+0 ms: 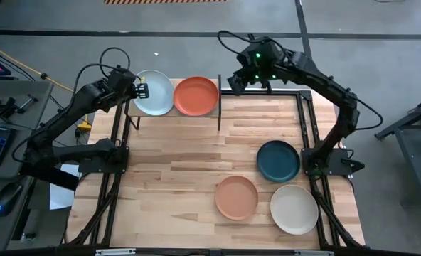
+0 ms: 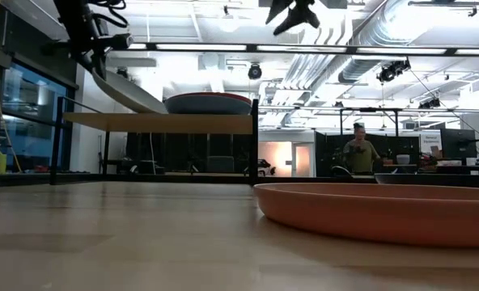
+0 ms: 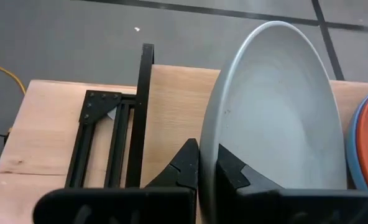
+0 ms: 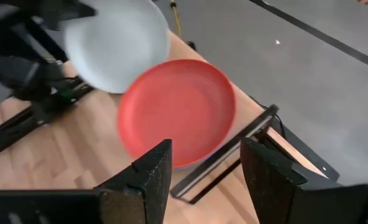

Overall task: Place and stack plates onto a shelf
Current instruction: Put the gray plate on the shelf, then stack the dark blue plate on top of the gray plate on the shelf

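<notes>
My left gripper point(image 1: 141, 91) is shut on the pale mint-white plate point(image 1: 155, 93) over the left half of the shelf point(image 1: 175, 115). The red plate point(image 1: 196, 96) lies on the shelf's right half, on top of a sky blue plate whose rim point(image 3: 352, 155) shows beneath it. My right gripper point(image 1: 239, 80) hangs open above the shelf's far right corner and touches nothing; in its wrist view the red plate point(image 4: 178, 112) lies beyond its fingers. The dark teal plate point(image 1: 278, 161), the salmon-orange plate point(image 1: 237, 197) and the cream plate point(image 1: 294, 209) lie flat on the table. My left gripper pinches the mint-white plate by its left rim point(image 3: 207, 165), with one finger point(image 3: 234, 171) inside the dish and the other point(image 3: 185, 168) on its underside. The fingers come from the table's left. The plate point(image 2: 130, 93) is tilted, high at the held rim and sloping down toward the red plate point(image 2: 207, 103). Whether its low edge touches the shelf point(image 2: 158, 123) I cannot tell.
The shelf stands at the table's far edge on thin black legs point(image 1: 219, 107). Bare tabletop point(image 1: 168, 178) lies between the shelf and the three loose plates at the near right. A person point(image 2: 359, 153) stands far off in the room.
</notes>
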`<state>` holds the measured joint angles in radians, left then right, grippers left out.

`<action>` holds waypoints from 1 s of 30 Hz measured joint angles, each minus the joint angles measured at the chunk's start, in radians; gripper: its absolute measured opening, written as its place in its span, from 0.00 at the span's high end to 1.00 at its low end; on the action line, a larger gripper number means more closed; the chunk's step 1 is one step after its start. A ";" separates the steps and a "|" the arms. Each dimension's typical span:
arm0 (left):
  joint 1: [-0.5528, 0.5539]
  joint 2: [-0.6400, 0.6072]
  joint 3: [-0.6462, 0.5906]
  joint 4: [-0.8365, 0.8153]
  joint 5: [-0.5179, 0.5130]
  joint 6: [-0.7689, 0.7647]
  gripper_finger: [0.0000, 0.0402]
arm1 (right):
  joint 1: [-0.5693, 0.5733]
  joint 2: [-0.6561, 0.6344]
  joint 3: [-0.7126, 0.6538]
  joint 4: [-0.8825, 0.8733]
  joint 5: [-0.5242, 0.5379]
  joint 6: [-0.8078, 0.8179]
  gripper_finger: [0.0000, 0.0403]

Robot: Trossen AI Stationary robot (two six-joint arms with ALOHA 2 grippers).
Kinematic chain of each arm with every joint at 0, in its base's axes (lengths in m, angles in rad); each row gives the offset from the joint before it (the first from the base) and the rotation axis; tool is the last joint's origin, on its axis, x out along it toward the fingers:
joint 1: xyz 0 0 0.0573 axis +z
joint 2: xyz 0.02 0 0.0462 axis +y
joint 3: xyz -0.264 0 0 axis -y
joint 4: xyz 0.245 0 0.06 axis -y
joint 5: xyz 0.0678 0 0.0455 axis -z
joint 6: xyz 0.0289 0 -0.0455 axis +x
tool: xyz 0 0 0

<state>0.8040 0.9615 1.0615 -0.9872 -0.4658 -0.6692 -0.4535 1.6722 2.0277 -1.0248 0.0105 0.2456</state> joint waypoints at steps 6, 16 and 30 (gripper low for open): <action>0.000 0.000 0.000 -0.019 -0.007 0.024 0.93 | 0.065 -0.021 0.000 0.003 0.040 0.009 0.57; 0.001 0.000 0.000 -0.040 -0.020 0.095 0.90 | 0.097 -0.021 0.000 0.003 0.052 0.029 0.57; 0.001 0.000 0.000 -0.036 -0.085 0.167 0.69 | 0.097 -0.020 0.000 0.026 0.050 0.071 0.57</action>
<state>0.8047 0.9619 1.0611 -1.0236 -0.5513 -0.5023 -0.3569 1.6524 2.0277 -0.9987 0.0609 0.3168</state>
